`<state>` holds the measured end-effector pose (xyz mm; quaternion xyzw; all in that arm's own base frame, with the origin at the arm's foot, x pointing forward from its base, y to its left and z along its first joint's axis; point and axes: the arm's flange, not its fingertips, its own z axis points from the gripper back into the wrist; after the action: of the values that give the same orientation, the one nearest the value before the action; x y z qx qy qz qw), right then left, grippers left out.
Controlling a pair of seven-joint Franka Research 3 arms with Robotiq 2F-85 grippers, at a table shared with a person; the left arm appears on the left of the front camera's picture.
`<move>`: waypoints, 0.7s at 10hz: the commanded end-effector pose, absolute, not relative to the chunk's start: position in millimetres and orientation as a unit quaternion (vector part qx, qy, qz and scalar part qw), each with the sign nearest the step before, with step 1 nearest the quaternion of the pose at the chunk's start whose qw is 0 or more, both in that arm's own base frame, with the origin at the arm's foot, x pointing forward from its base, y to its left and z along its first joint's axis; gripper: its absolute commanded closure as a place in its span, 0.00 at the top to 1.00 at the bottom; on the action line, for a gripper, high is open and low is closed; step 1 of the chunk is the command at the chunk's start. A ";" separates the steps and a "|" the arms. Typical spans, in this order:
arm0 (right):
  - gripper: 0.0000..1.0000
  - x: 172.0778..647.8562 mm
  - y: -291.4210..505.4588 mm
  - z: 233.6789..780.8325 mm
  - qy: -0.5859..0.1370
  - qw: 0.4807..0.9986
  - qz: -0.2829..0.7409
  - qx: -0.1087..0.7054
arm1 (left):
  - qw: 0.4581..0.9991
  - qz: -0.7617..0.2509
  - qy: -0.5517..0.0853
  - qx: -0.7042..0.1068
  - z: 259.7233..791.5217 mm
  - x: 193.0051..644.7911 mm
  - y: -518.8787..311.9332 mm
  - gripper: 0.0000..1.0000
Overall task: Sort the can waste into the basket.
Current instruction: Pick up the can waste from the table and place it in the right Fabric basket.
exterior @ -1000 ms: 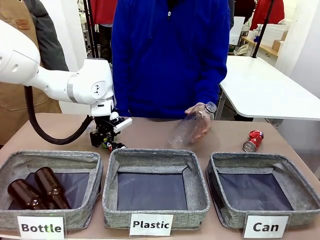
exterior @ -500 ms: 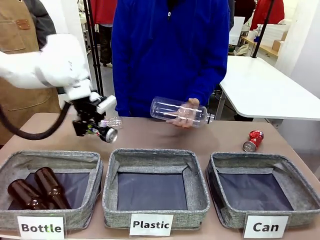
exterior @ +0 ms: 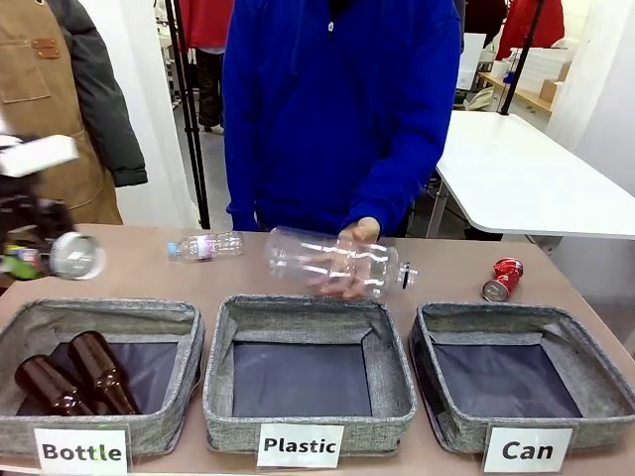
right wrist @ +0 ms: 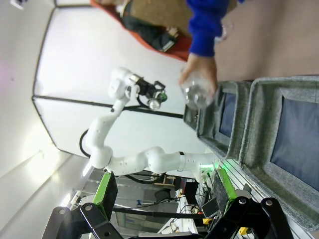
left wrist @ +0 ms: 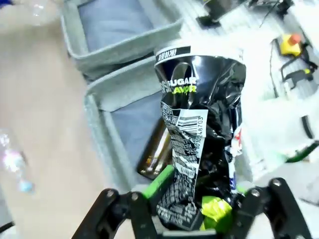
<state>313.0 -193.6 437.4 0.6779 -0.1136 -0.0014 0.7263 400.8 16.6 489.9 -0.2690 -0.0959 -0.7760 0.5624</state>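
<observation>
A crushed black can (left wrist: 199,134) with a barcode stands pinched between the green pads of my left gripper (left wrist: 194,211), which is shut on it. In the front view that gripper (exterior: 30,253) hangs at the far left edge, above the table, with the can's silver end (exterior: 75,256) facing right. The crushed red can (exterior: 503,280) lies on the table at the right, just behind the grey basket (exterior: 496,319) labelled "Can". My right gripper (right wrist: 164,199) is open with nothing between its fingers, off to the side of the baskets.
A person in blue holds a large clear plastic bottle (exterior: 337,263) over the back rim of the "Plastic" basket (exterior: 298,307). A small clear bottle (exterior: 203,246) lies on the table behind the "Bottle" basket (exterior: 99,309), which holds brown glass bottles (exterior: 94,369).
My left arm has lifted the black can off the table and swung it far left. The person has turned the large bottle sideways and lowered it toward the middle basket.
</observation>
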 end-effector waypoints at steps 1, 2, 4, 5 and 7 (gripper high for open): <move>1.00 311.1 -195.0 438.6 -0.117 0.727 0.011 0.676 | 0.597 -0.721 -0.192 -0.296 479.6 382.5 55.7 0.09; 1.00 311.1 -195.0 438.6 -0.117 0.727 0.011 0.676 | 0.617 -0.693 -0.214 -0.306 468.9 378.6 69.8 0.09; 1.00 311.1 -195.0 438.6 -0.117 0.727 0.011 0.676 | 0.600 -0.720 -0.169 -0.304 481.7 375.8 74.0 0.09; 1.00 311.1 -195.0 438.6 -0.117 0.727 0.011 0.676 | 0.600 -0.720 -0.169 -0.304 481.7 375.8 74.0 0.09; 1.00 311.1 -195.0 438.6 -0.117 0.727 0.011 0.676 | 0.615 -0.699 -0.190 -0.313 470.9 376.2 85.1 0.31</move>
<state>313.0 -193.7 437.4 0.6779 -0.1136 -0.0015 0.7263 378.1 75.5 475.2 -0.3085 -0.1807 -0.7100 0.6067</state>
